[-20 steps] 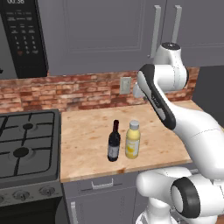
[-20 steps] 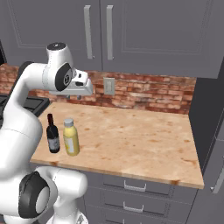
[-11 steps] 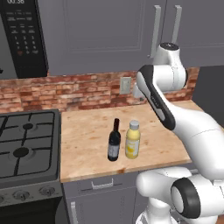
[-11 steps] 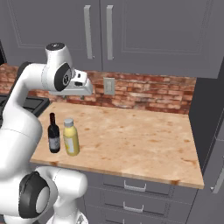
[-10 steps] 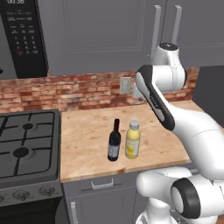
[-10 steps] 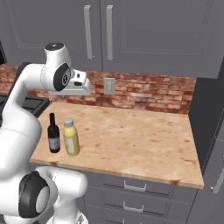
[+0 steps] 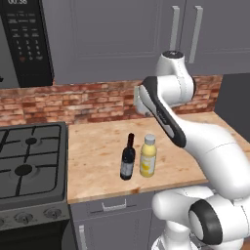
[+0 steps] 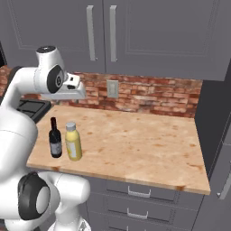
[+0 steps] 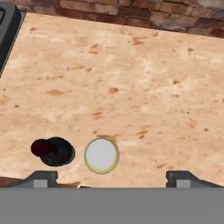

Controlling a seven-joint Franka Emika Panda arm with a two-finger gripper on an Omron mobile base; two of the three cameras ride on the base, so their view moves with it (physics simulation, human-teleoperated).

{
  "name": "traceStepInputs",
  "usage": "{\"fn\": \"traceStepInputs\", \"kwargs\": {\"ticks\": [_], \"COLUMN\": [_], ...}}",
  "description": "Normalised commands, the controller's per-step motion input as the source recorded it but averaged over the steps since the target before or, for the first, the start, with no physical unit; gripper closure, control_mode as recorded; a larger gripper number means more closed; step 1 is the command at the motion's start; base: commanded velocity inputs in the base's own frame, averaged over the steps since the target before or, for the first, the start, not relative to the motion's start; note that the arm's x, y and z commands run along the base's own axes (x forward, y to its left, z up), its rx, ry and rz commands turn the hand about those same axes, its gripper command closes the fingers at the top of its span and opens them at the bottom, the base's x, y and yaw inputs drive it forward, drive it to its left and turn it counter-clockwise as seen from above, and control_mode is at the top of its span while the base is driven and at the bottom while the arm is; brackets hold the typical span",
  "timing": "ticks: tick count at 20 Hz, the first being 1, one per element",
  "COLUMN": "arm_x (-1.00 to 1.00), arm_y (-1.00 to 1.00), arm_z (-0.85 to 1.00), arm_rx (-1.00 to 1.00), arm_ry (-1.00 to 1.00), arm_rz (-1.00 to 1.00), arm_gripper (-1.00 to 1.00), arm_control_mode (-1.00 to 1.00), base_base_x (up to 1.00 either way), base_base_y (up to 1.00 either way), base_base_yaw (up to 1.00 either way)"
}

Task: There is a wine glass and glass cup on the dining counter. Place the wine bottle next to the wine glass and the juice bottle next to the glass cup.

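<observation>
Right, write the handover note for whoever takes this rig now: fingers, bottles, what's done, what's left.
Gripper: fingers open, holding nothing, high above the wood-topped counter, looking down on both bottles.
Wine bottle: upright near the counter's front edge, stove side.
Juice bottle: upright right beside it, on the side away from the stove, apart from it.
Done: nothing; neither bottle picked up.
Left: carry the wine bottle to the wine glass and the juice bottle to the glass cup on the dining counter.

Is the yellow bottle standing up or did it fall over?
Standing up. The juice bottle sits on its base on the wood counter with its pale cap on top, right beside the wine bottle, which is upright too.
</observation>
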Motion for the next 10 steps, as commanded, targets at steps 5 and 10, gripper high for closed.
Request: {"fn": "traceStepInputs", "kwargs": {"ticks": [5,10], "arm_x": [0.00,0.02], "arm_y": [0.06,-0.02], "arm_z": [-0.11,-0.09], "arm_rx": [0.00,0.00], "arm_ry": [0.07,0.07], "arm_rz": [0.00,0.00], "arm_gripper": [-1.00,-1.00], "arm_control_mode": [-1.00,-1.00], "base_base_x": [0.00,0.00], "base_base_y": [0.00,0.00], "base_base_yaw": [0.00,0.00]}}
